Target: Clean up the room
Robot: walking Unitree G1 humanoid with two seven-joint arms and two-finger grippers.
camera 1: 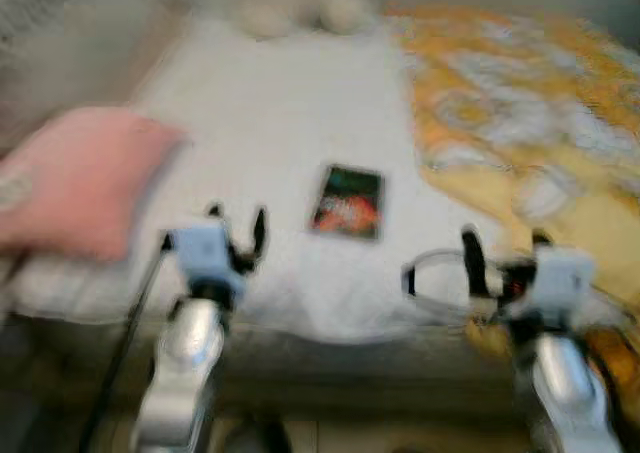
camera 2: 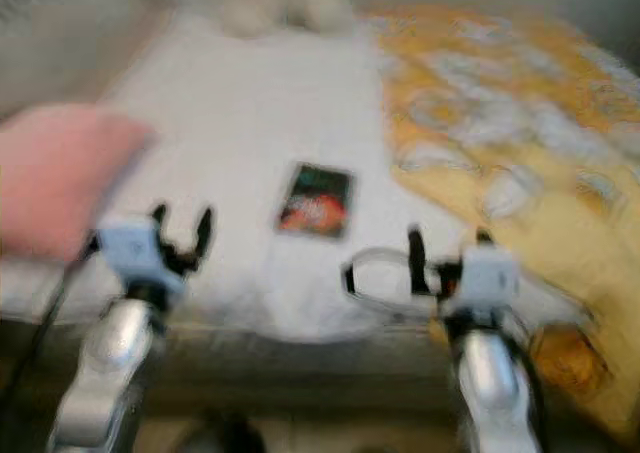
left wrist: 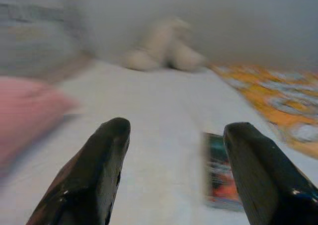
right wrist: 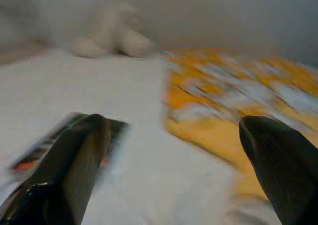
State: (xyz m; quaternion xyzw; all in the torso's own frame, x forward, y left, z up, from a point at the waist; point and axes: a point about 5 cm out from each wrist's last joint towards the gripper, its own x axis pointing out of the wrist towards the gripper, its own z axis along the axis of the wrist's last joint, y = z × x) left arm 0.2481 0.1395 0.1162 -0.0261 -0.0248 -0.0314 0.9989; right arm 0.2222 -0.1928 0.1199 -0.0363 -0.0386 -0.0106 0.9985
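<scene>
Left gripper (camera 1: pixel 238 225), fingers apart, raised over the near edge of the bed (camera 1: pixel 270 113); right gripper (camera 1: pixel 503 248), fingers likewise spread, raised at the same edge beside the yellow patterned blanket (camera 1: pixel 520 103). Between them, slightly farther in, a dark book or card (camera 1: pixel 347 201) with a red and green cover lies flat on the white sheet. A pink pillow (camera 1: pixel 75 178) rests at the bed's left side. A pale stuffed toy (left wrist: pixel 164 48) sits at the far end. All views blurred.
</scene>
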